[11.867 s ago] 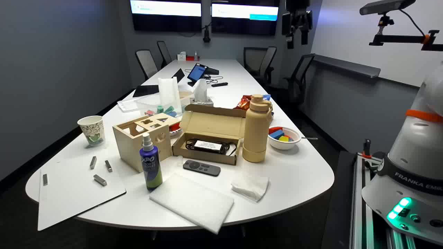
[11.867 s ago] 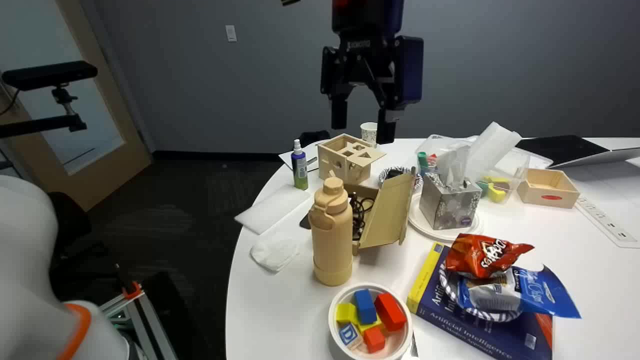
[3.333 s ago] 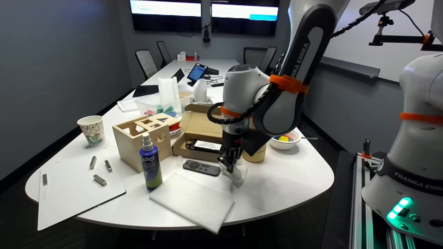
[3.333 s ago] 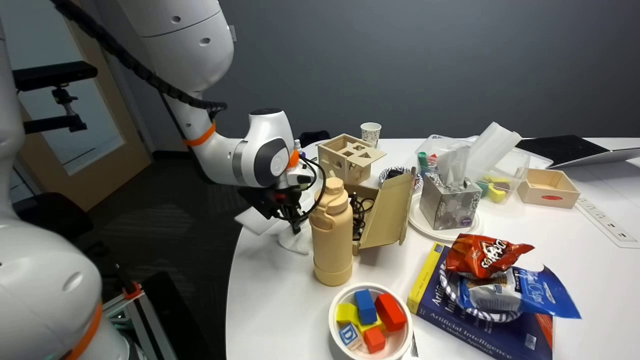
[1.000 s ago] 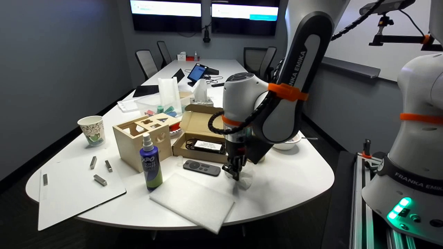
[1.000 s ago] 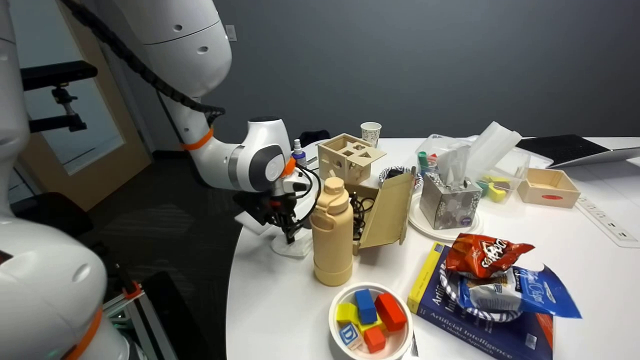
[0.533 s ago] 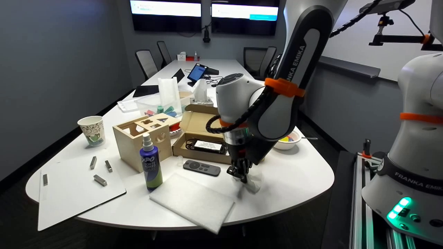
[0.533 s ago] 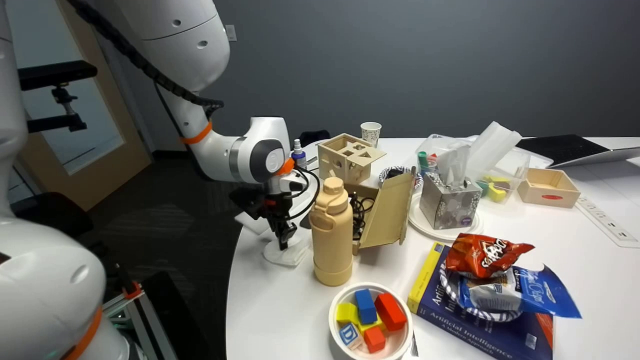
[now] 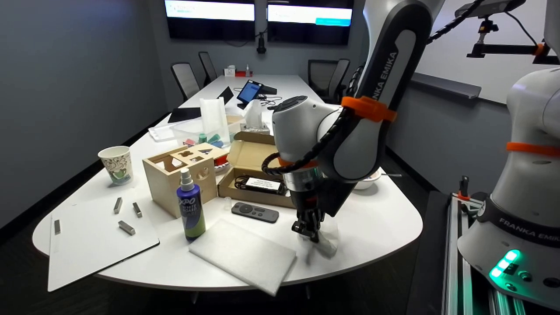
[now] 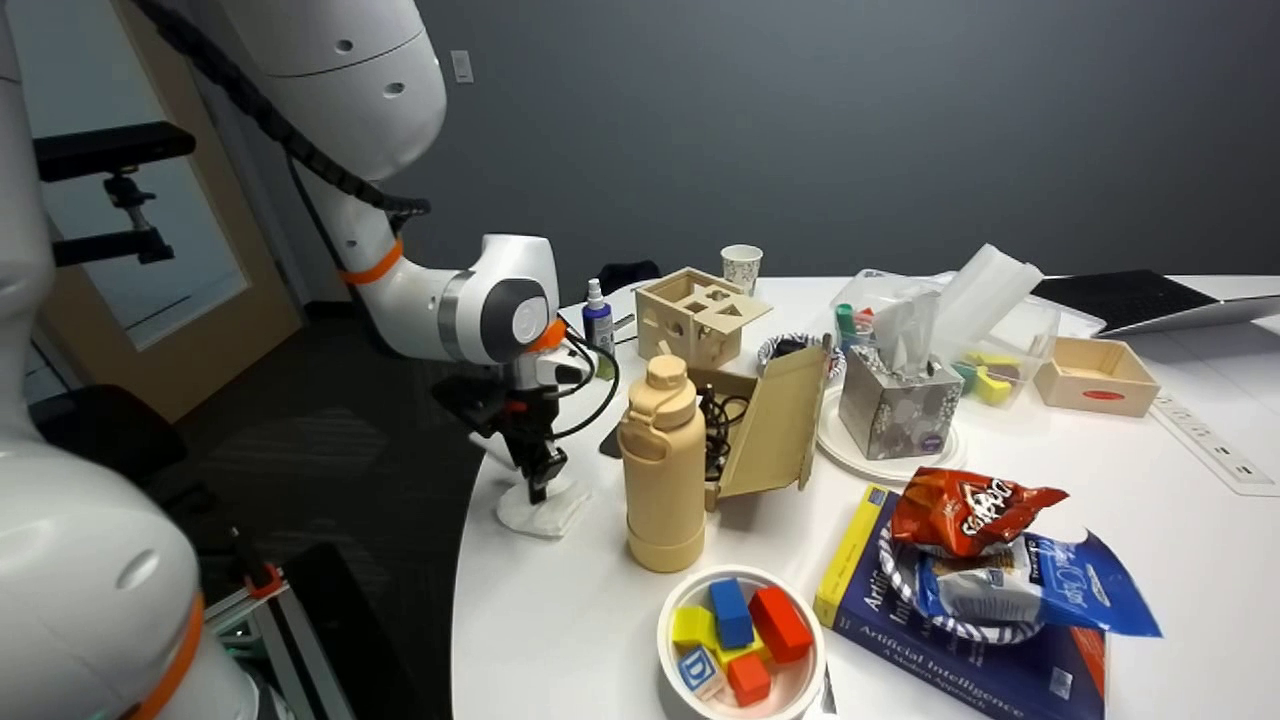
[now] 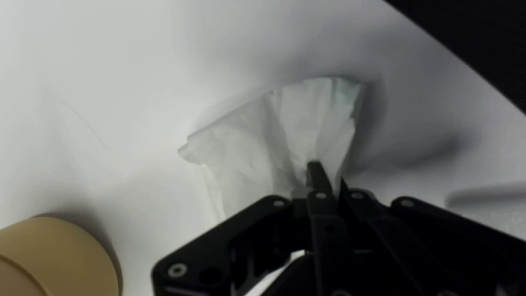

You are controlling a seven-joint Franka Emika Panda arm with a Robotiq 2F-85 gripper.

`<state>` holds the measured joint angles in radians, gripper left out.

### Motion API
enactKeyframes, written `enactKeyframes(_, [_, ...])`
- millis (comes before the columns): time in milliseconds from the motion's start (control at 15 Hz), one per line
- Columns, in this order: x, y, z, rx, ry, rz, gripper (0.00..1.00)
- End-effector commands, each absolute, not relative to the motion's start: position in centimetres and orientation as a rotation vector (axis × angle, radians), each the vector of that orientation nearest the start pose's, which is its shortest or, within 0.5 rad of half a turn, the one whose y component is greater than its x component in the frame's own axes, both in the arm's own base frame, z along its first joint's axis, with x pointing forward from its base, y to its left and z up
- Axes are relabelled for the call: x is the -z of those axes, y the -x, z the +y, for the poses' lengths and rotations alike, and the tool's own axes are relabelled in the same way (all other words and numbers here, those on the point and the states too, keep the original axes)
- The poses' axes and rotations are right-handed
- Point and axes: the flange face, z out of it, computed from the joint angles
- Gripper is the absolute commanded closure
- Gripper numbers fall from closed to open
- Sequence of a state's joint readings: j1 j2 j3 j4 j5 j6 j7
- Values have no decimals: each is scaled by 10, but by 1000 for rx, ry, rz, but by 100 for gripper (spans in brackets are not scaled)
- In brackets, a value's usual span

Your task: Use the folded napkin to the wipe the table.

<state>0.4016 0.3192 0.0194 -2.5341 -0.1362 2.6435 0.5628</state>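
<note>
The folded napkin [image 9: 329, 245] is pinched in my gripper [image 9: 315, 238], whose jaws are shut on one part of it near the rounded end of the white table [image 9: 380, 227]. In an exterior view the napkin [image 10: 552, 515] spreads out below the fingertips and appears to rest on the table top [image 10: 550, 620]. From the wrist, the creased napkin [image 11: 246, 152] fans out ahead of my gripper [image 11: 331, 176], a faint greenish patch near its far corner. Part of the napkin is hidden behind the fingers.
A tan bottle [image 10: 665, 490] stands close by, also in the wrist view. A flat white sheet [image 9: 245, 256], a remote [image 9: 255, 212] and an open cardboard box [image 9: 258, 188] lie around the napkin. The table's edge [image 11: 456, 57] runs near the gripper.
Over the last second the gripper has slid the napkin towards the table's near edge, away from the bottle and remote. Much earlier, the napkin lay loose and the gripper hung open high above.
</note>
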Motion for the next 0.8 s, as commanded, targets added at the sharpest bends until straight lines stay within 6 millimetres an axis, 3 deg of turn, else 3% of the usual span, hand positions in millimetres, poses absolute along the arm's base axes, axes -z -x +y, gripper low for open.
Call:
enactKeyframes(0, [-124, -374, 196, -263, 3246, -59, 100])
enactKeyframes(333, [-134, -389, 200, -127, 3250, -103, 100])
enactKeyframes(733, [-133, -422, 176, -29, 3273, -82, 100])
